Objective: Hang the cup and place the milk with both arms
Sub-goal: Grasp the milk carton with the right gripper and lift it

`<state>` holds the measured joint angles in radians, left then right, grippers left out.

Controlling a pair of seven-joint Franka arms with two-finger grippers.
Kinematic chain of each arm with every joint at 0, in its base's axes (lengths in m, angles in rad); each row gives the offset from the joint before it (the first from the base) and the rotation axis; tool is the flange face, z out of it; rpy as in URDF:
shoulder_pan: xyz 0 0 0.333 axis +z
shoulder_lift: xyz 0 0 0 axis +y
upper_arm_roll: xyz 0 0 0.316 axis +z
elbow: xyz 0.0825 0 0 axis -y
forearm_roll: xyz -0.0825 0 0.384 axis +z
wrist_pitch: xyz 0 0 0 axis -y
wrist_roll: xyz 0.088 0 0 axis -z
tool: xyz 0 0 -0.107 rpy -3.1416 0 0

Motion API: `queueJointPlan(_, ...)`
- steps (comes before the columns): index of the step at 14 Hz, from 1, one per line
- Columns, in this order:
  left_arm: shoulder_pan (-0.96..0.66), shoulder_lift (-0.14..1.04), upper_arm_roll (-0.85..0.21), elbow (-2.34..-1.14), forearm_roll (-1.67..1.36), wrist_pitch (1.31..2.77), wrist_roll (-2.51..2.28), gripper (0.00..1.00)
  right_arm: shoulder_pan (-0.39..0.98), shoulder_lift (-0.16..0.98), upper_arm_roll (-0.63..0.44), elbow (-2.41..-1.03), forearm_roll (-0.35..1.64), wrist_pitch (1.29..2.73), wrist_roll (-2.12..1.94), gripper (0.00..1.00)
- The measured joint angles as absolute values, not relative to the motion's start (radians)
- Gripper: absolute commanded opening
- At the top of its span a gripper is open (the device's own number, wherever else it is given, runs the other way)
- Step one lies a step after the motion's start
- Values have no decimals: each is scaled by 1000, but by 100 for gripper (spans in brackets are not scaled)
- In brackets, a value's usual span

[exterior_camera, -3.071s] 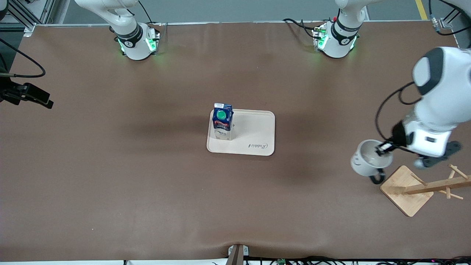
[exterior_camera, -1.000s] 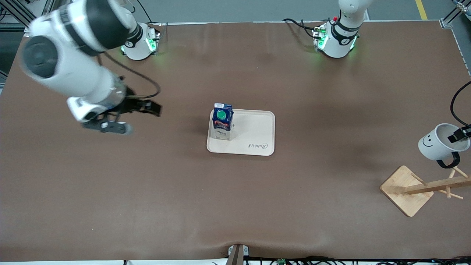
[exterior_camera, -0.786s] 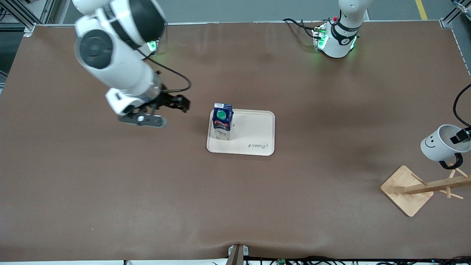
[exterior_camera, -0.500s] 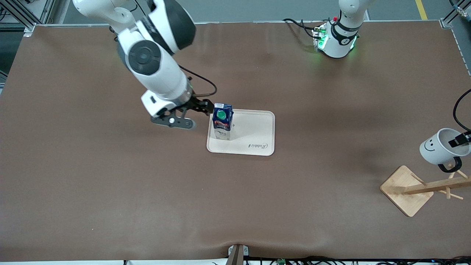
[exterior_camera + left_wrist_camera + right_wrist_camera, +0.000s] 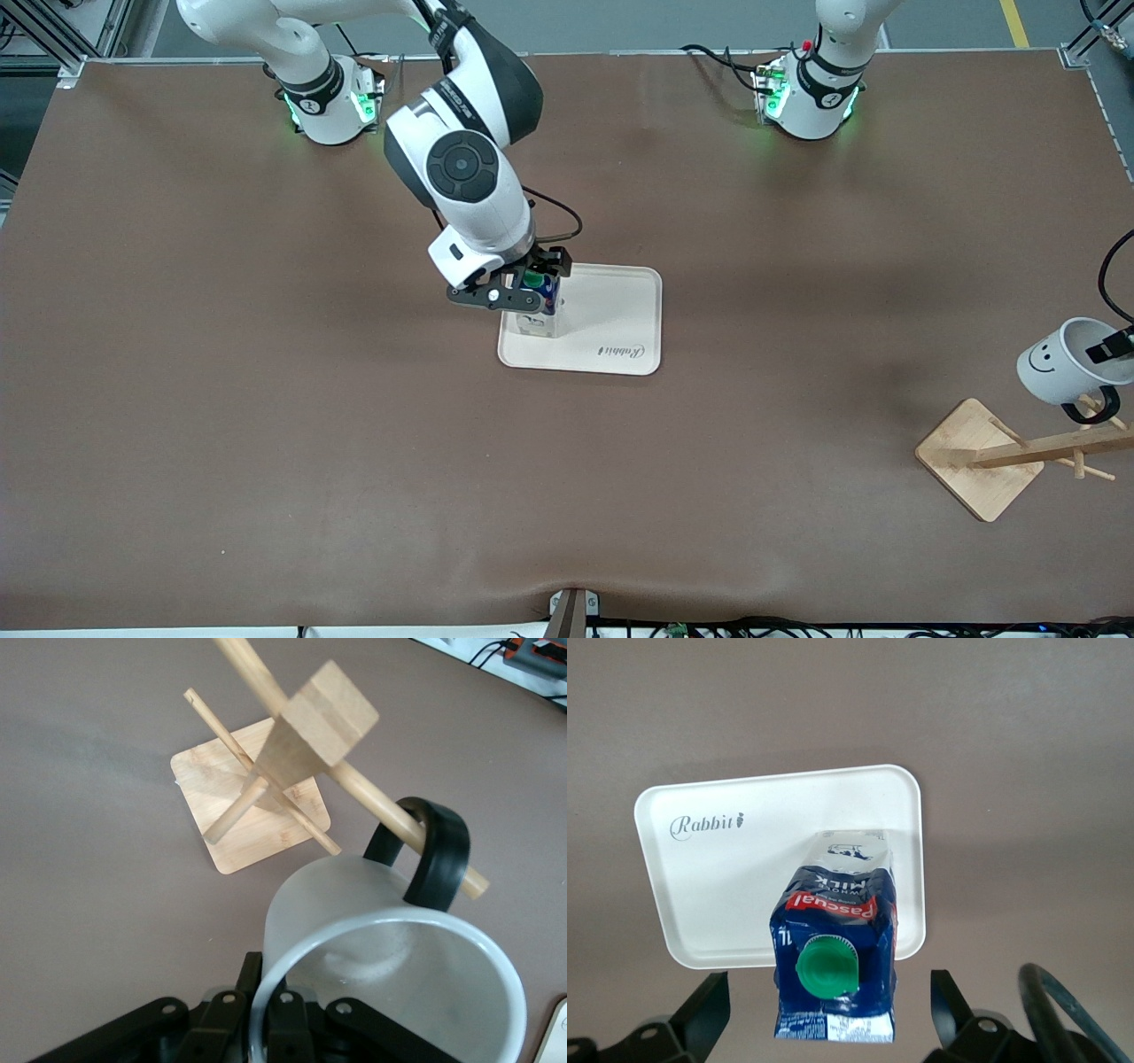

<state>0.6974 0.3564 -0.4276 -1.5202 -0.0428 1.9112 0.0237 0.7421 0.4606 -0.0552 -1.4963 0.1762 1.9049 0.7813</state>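
Front view: the right white jointed arm reaches from its base down to the table's middle, its black two-finger right gripper (image 5: 524,285) directly over the small dark blue gable-top milk carton (image 5: 539,312), which stands upright on the end of the cream rectangular plastic tray (image 5: 611,323) toward the right arm. The left arm is mostly out of frame; only its black left gripper (image 5: 1112,346) shows, at the rim of the small white smiley-face mug (image 5: 1061,363). The mug hangs tilted in the air, its black loop handle (image 5: 1083,410) just over an upper peg of the bamboo peg rack (image 5: 1019,454).

Left wrist view: the left gripper (image 5: 266,1019) is clamped on the mug (image 5: 390,974) rim, one finger inside, one outside. The black handle (image 5: 430,855) touches or just overlaps a round peg of the wooden rack (image 5: 292,753); whether the peg passes through the loop I cannot tell.

Right wrist view: the right gripper (image 5: 828,1005) stands wide apart, a finger to each side of the carton (image 5: 837,948) without touching it. The round green cap (image 5: 826,967) faces the camera, above red-and-white print and a white lower part. The carton sits at the tray (image 5: 709,895) edge nearest the gripper.
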Motion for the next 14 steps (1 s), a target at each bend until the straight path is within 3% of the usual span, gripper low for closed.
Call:
queueJointPlan(1, 697, 361, -429, -1514, -43, 1911, 24, 95, 744, 461, -55, -1509, 176, 1912, 781, 100)
queueJointPlan(2, 697, 362, -431, -1509, -44, 1912, 24, 100, 749, 461, -56, -1521, 176, 1915, 781, 100)
queueJointPlan(8, 636, 330, -452, -1475, -43, 1900, -57, 100, 780, 464, -56, -1572, 175, 1964, 794, 100)
queueJointPlan(9, 615, 308, -454, -1474, -41, 1876, -88, 100, 782, 468, -56, -1576, 175, 1967, 795, 87)
queueJointPlan(11, 594, 260, -471, -1473, -34, 1825, -118, 100, 786, 474, -56, -1583, 175, 1978, 795, 51)
queueJointPlan(13, 591, 217, -502, -1473, 6, 1773, -121, 100, 789, 477, -56, -1582, 175, 1981, 795, 9)
queueJointPlan(14, 592, 202, -521, -1473, 32, 1752, -122, 100, 789, 476, -57, -1581, 175, 1980, 797, 0)
